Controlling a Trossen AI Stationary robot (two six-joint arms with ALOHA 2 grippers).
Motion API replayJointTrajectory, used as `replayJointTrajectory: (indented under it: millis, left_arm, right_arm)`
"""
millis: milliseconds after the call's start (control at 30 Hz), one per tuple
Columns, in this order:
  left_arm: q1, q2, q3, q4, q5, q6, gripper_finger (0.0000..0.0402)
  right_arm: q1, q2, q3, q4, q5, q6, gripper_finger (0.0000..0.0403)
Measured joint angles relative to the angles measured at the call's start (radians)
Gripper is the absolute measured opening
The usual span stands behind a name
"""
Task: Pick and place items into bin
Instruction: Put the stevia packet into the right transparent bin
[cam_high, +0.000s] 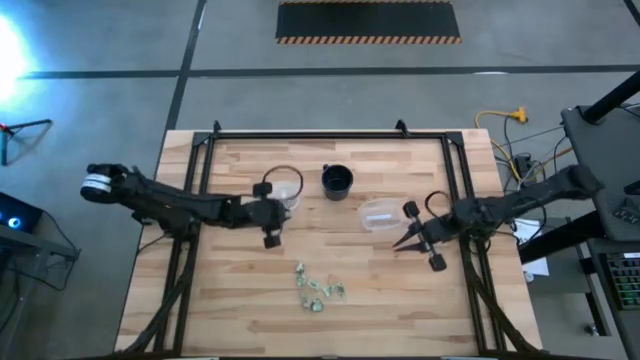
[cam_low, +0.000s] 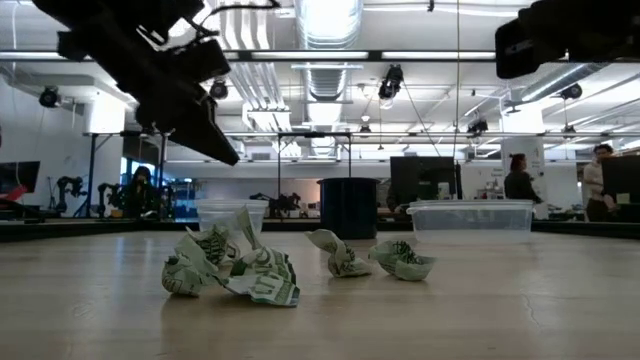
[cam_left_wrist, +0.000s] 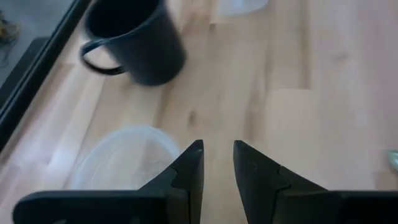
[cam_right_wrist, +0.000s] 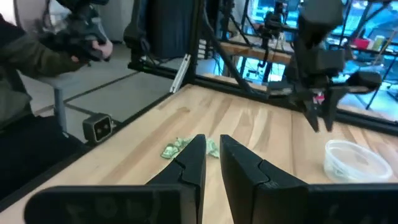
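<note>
High view: left end effector (cam_high: 271, 240) hangs over the tabletop (cam_high: 240, 310) just beside the clear cup (cam_high: 285, 186), pointing toward the middle of the tabletop, holding nothing. Its wrist view shows the two fingers (cam_left_wrist: 189, 171) with only a narrow slit between them, nearly pressed together, empty, with the clear cup (cam_left_wrist: 121, 155) and the dark mug (cam_left_wrist: 134, 40) ahead. Right end effector (cam_high: 402, 243) sits just beside the shallow clear bin (cam_high: 378, 214), aimed toward the middle of the tabletop. Its wrist view shows fingers (cam_right_wrist: 193, 163) close together with a slim gap, nothing pinched.

Items (cam_high: 316, 288): small crumpled pale green and whitish pieces, clustered on the tabletop toward the near edge, roughly between the two arms and well apart from both end effectors. Low view shows at least three crumpled lumps (cam_low: 235, 265) lying loose on the wood, arms above them. Right wrist view catches the same cluster (cam_right_wrist: 183, 148) ahead of the fingers.

Progress judgement: looks like the very start. The bin (cam_low: 470, 218) appears empty in the low view, and no piece is seen in the cup or the mug (cam_high: 337, 181). All visible items are left to pick. Neither arm is over the cluster yet; the left one sits closer. Next step likely calls for opening the fingers wider and descending onto one lump.
</note>
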Motion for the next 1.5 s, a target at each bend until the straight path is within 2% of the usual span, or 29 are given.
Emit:
replayJointTrajectory:
  millis: [167, 233, 433, 567, 800, 1100, 1267, 1500]
  left_arm:
    - [-0.096, -0.001, -0.001, 0.009, -0.106, 0.021, 0.0071]
    - [-0.11, -0.011, -0.001, 0.01, -0.119, 0.039, 0.0071]
    - [-0.113, -0.039, -0.002, 0.011, -0.122, 0.046, 0.007]
    - [-0.122, -0.04, -0.002, 0.007, -0.122, 0.046, 0.007]
    - [-0.13, -0.041, -0.002, 0.001, -0.122, 0.037, 0.007]
    - [-0.132, -0.041, -0.003, 0.002, -0.122, 0.026, 0.007]
    - [-0.142, -0.041, -0.003, 0.003, -0.121, 0.009, 0.007]
    - [-0.152, -0.041, -0.003, 0.004, -0.121, 0.001, 0.007]
  right_arm:
    - [0.116, 0.275, 0.075, 0.076, 0.212, 0.003, 0.0038]
    - [0.144, 0.396, 0.139, 0.078, 0.261, 0.019, 0.0038]
    - [0.173, 0.731, 0.377, -0.074, 0.285, 0.083, 0.0038]
    - [0.178, 0.872, 0.538, -0.221, 0.285, 0.087, 0.0038]
    - [0.194, 0.984, 0.725, -0.435, 0.275, 0.152, 0.0046]
    - [0.206, 1.129, 0.851, -0.505, 0.257, 0.189, 0.0115]
    - [0.204, 1.157, 0.885, -0.522, 0.289, 0.203, 0.0131]
    - [0.192, 1.163, 0.867, -0.525, 0.293, 0.267, 0.0135]
